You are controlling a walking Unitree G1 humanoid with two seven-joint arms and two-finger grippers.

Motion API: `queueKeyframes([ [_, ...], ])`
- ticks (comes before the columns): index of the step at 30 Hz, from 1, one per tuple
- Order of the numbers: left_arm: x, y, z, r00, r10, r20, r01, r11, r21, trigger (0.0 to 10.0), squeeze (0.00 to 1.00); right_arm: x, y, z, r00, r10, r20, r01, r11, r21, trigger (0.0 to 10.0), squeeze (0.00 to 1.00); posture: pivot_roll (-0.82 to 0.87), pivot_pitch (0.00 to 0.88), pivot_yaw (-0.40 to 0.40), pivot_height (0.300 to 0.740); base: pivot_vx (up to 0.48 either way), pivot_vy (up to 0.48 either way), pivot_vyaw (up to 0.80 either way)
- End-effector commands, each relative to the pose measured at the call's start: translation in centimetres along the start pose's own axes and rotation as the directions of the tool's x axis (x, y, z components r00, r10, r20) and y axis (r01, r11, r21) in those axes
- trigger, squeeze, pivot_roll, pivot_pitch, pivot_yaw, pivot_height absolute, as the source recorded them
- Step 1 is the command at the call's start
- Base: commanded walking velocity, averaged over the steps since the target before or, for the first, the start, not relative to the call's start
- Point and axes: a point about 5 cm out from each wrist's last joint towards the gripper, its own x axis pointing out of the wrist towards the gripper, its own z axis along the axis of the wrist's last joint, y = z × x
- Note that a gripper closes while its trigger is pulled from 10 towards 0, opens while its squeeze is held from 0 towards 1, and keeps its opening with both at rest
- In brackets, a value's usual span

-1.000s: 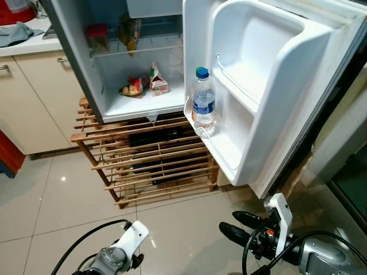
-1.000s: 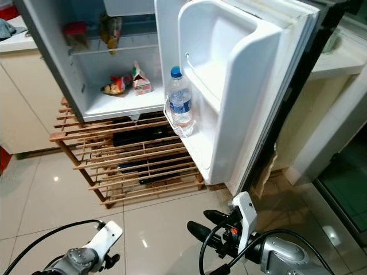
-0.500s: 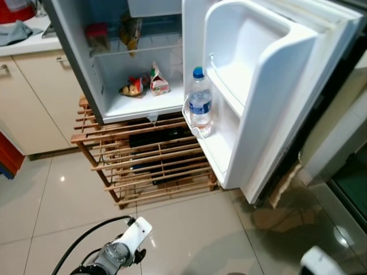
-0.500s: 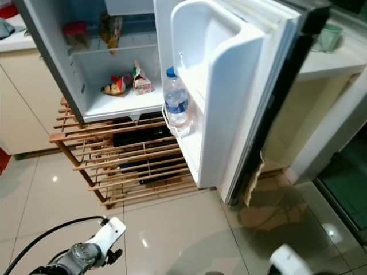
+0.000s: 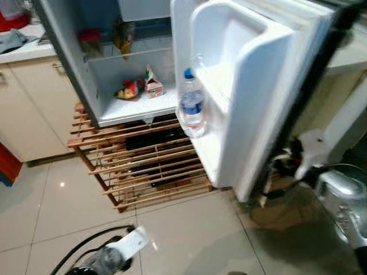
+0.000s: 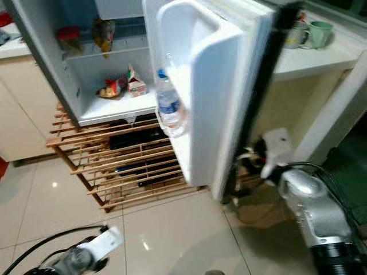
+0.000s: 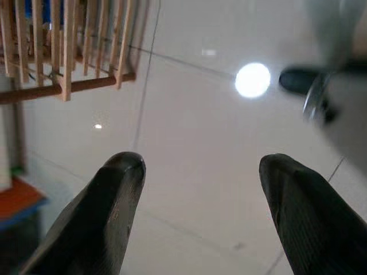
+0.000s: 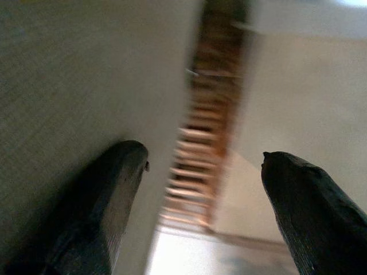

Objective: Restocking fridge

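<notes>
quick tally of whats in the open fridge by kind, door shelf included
water bottle, in the door shelf: 1
small carton, on the bottom shelf: 1
food items on the upper wire shelf: 2
packet of food, beside the carton: 1
total: 5

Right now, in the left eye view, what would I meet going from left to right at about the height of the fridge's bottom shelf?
Cupboard → food packet → small carton → water bottle → fridge door → right pincer.
</notes>
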Motion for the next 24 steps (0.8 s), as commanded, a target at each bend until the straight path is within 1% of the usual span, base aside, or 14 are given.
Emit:
queueKeyframes([
  [1,0.0,-0.3,0.1,1.000,-0.011,0.000,0.011,0.998,0.058,10.0,0.00,0.6,3.7,3.6,0.976,0.180,0.120,-0.178,0.984,-0.031,10.0,0.00,-0.23,0.000,0.078,0.740,0.000,0.000,0.00],
  [4,0.0,-1.3,-0.5,0.996,-0.074,-0.040,0.080,0.981,0.179,10.0,0.00,-1.1,9.3,6.0,0.828,0.519,0.212,-0.513,0.854,-0.087,10.0,0.00,-0.22,0.000,0.073,0.740,0.000,0.000,0.00],
  [6,-0.1,-2.4,-1.2,0.987,-0.138,-0.079,0.153,0.958,0.243,10.0,0.00,-2.4,9.3,5.9,0.771,0.592,0.236,-0.604,0.796,-0.025,10.0,0.00,-0.22,0.000,0.070,0.740,0.000,0.000,0.00],
  [8,-0.1,-3.0,-1.4,0.981,-0.173,-0.087,0.189,0.953,0.235,10.0,0.00,-3.1,8.2,4.9,0.771,0.601,0.211,-0.618,0.786,0.017,10.0,0.00,-0.22,0.000,0.073,0.740,0.000,0.000,0.00],
  [9,-0.1,-3.1,-1.4,0.980,-0.178,-0.087,0.194,0.953,0.232,10.0,0.00,-2.9,7.2,4.1,0.796,0.569,0.205,-0.592,0.803,0.071,10.0,0.00,-0.23,0.000,0.075,0.740,0.000,0.000,0.00],
  [10,-0.1,-3.1,-1.2,0.982,-0.169,-0.078,0.183,0.957,0.225,10.0,0.00,-2.1,5.0,2.5,0.878,0.445,0.177,-0.474,0.859,0.193,10.0,0.00,-0.22,0.000,0.073,0.740,0.000,0.000,0.00],
  [11,0.0,-2.4,-0.5,0.989,-0.140,-0.043,0.145,0.974,0.176,10.0,0.00,-0.8,2.7,0.0,0.968,0.238,0.078,-0.249,0.946,0.207,10.0,0.00,-0.22,0.000,0.075,0.740,0.000,0.000,0.00],
  [12,0.0,-2.4,-0.5,0.989,-0.140,-0.043,0.145,0.974,0.176,10.0,0.00,-0.8,2.7,0.0,0.968,0.238,0.078,-0.249,0.946,0.207,10.0,0.00,-0.22,0.000,0.075,0.740,0.000,0.000,0.00],
  [13,0.1,-1.8,0.3,0.994,-0.109,-0.008,0.110,0.987,0.121,10.0,0.00,-0.1,1.1,-1.7,0.997,0.072,0.003,-0.071,0.980,0.187,10.0,0.00,-0.22,0.000,0.073,0.740,0.000,0.000,0.00],
  [16,0.1,0.5,3.1,0.993,-0.001,0.117,0.010,0.997,-0.074,10.0,0.00,0.3,-1.6,-5.0,0.953,-0.252,-0.169,0.252,0.967,-0.019,10.0,0.00,-0.22,0.000,0.073,0.740,0.000,0.000,0.00],
  [18,0.0,1.5,4.9,0.980,0.034,0.194,-0.002,0.986,-0.167,10.0,0.00,0.1,-1.8,-5.5,0.935,-0.310,-0.173,0.300,0.950,-0.081,10.0,0.00,-0.22,0.000,0.073,0.740,0.000,0.000,0.00],
  [21,-0.3,2.6,6.9,0.953,0.086,0.289,-0.003,0.961,-0.275,10.0,0.00,0.1,-1.3,-5.4,0.938,-0.314,-0.148,0.309,0.949,-0.055,10.0,0.00,-0.22,0.000,0.072,0.740,0.000,0.000,0.00],
  [22,-1.5,6.0,9.3,0.869,0.189,0.458,0.036,0.898,-0.438,10.0,0.00,0.2,-1.1,-5.3,0.925,-0.366,-0.102,0.360,0.930,-0.072,10.0,0.00,-0.22,0.000,0.072,0.740,0.000,0.000,0.00],
  [24,-2.6,8.4,10.6,0.787,0.273,0.553,0.067,0.853,-0.517,10.0,0.00,0.2,-1.0,-5.3,0.908,-0.411,-0.080,0.406,0.911,-0.079,10.0,0.00,-0.22,0.000,0.072,0.740,0.000,0.000,0.00],
])
